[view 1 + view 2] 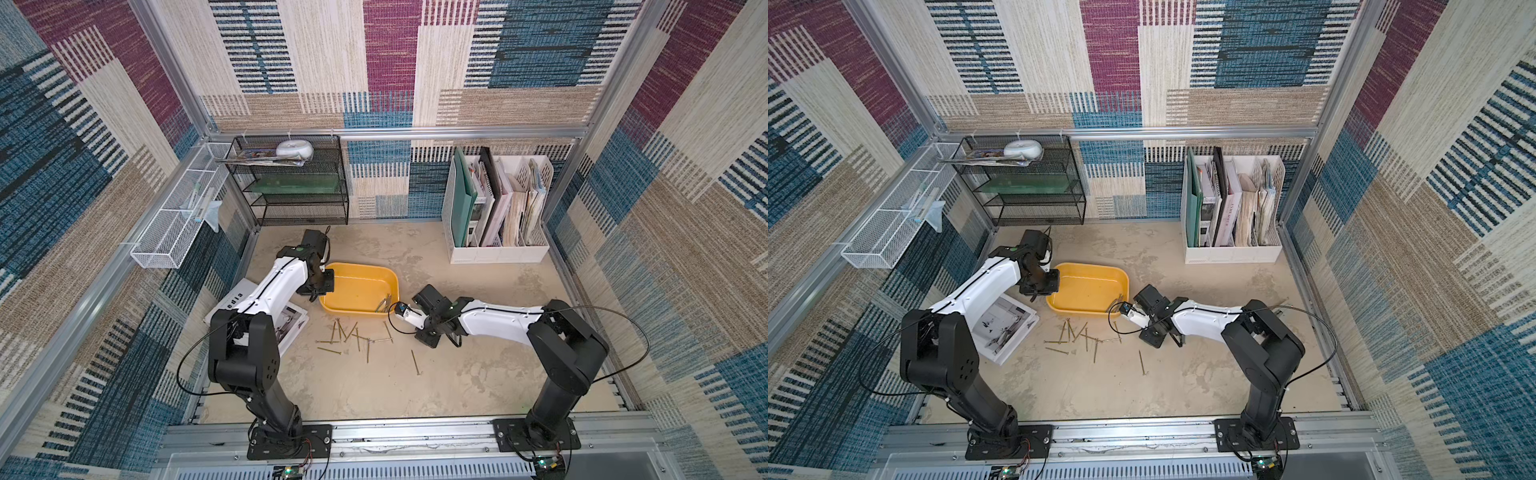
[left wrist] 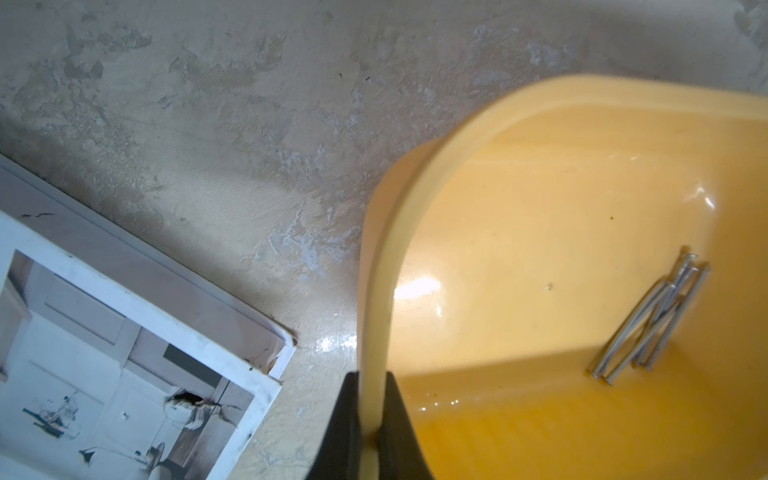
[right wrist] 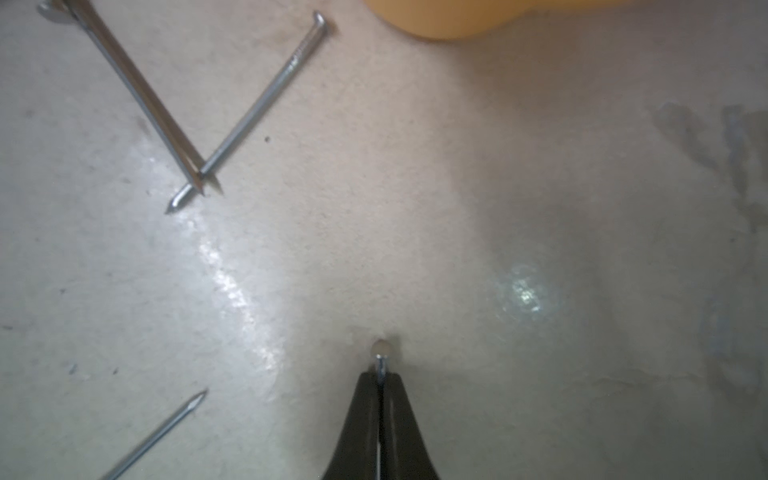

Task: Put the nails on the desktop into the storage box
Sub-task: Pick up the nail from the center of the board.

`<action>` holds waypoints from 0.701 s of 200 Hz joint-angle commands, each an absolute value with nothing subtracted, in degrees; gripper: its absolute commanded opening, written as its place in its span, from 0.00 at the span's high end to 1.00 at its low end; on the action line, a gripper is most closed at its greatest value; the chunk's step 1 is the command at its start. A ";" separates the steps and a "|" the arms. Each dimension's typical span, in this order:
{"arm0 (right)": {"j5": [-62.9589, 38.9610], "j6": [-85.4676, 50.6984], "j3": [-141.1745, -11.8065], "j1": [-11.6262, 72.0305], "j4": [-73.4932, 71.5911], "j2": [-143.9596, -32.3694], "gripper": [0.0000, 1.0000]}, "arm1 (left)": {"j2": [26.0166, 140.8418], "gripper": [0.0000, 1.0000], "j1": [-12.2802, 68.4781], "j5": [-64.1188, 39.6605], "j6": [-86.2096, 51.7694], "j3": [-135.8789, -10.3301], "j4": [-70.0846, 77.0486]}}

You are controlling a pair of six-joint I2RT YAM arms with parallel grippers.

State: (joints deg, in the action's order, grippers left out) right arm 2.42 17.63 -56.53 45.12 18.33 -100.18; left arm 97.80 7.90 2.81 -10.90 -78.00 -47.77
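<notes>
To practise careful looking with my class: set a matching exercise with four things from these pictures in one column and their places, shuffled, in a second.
Things
1. left gripper
2. right gripper
3. magazine
4. green folder

Places
A. standing in the white file organiser
B. clamped on a nail
C. clamped on the rim of the yellow tub
D. lying on the desktop beside the tub

Pairs: 1-C, 2-B, 3-D, 4-A
</notes>
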 commanded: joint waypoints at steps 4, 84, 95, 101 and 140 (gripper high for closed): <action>2.81 16.01 -56.59 44.24 22.34 -99.21 1.00 | 97.91 1.00 7.91 2.11 -10.62 -78.75 -48.43; 1.00 13.86 -55.99 42.39 22.02 -98.71 0.83 | 98.00 1.00 7.91 1.41 -10.46 -78.84 -48.43; 0.92 13.83 -55.99 42.21 21.97 -98.46 0.82 | 97.99 1.00 7.91 1.41 -10.50 -78.84 -48.42; 0.95 13.73 -56.00 42.19 22.04 -98.44 0.81 | 97.93 1.00 7.91 1.32 -10.48 -78.84 -48.42; 0.63 13.14 -55.55 41.72 21.96 -98.17 0.85 | 98.01 1.00 7.91 0.97 -10.39 -78.92 -48.35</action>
